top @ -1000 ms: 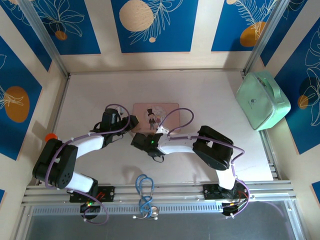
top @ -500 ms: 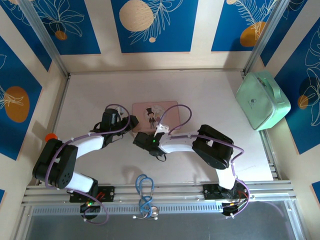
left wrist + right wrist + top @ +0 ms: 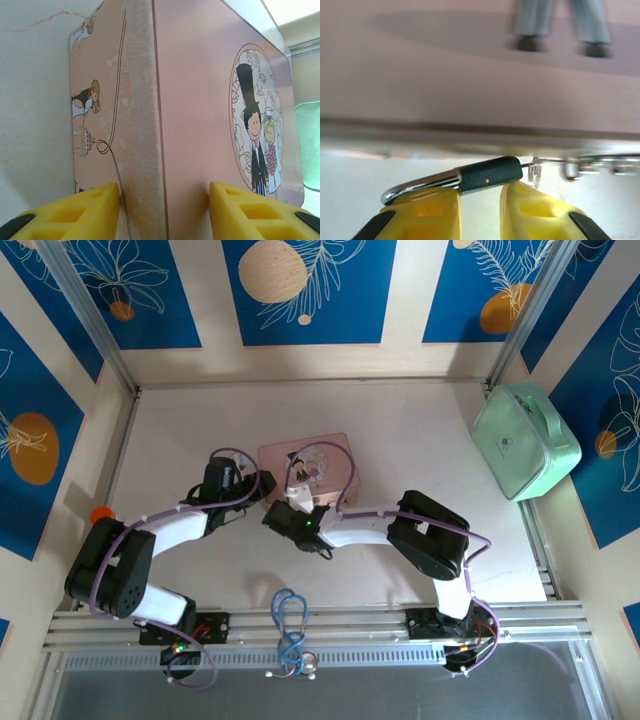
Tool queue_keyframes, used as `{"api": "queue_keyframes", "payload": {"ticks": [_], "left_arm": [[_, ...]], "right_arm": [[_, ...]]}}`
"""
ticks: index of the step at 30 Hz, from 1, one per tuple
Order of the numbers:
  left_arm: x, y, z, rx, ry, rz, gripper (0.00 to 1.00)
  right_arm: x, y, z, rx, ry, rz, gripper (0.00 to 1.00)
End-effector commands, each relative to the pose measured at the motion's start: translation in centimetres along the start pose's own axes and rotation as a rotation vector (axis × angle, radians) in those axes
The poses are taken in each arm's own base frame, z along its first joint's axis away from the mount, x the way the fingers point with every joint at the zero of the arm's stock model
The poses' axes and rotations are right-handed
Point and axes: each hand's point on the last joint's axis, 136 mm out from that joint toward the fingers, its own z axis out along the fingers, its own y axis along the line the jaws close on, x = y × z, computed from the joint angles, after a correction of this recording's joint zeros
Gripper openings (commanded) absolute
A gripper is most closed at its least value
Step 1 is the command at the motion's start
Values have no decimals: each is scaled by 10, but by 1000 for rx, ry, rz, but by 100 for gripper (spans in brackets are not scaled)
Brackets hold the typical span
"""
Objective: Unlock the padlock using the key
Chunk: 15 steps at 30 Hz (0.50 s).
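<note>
The pink tin (image 3: 312,452) with a cartoon wedding couple lies mid-table, turned askew. My left gripper (image 3: 262,492) is shut on its left edge; in the left wrist view the yellow fingers (image 3: 75,212) press the tin (image 3: 195,100) on its side wall and lid. My right gripper (image 3: 287,508) sits at the tin's near edge. In the right wrist view the padlock (image 3: 490,175), a dark bluish body with a thin chrome shackle, lies across my fingertips just under the tin's rim (image 3: 470,135). The right gripper (image 3: 480,200) is open by a narrow gap with nothing between its fingers.
A mint green case (image 3: 525,440) leans at the right wall. A blue looped stethoscope (image 3: 290,625) lies near the front rail between the arm bases. A small orange object (image 3: 98,513) sits by the left rail. Metal rails (image 3: 320,625) border the table.
The pink tin has shifted back and rotated, its near edge raised. My right gripper has pushed forward under that edge. The left arm has held its place.
</note>
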Motion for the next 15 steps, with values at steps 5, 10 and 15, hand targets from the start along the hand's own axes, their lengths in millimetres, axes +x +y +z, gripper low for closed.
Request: {"api": "queue_keyframes", "payload": {"ticks": [5, 10, 15], "left_arm": [[19, 1, -2, -13, 83, 2, 49], [15, -2, -7, -24, 70, 17, 49], [5, -11, -21, -35, 42, 43, 50]], "right_arm": [[-18, 32, -39, -209, -61, -370, 21], [-14, 17, -77, -272, 11, -264, 21], [-11, -5, -119, -250, 39, -106, 38]]}}
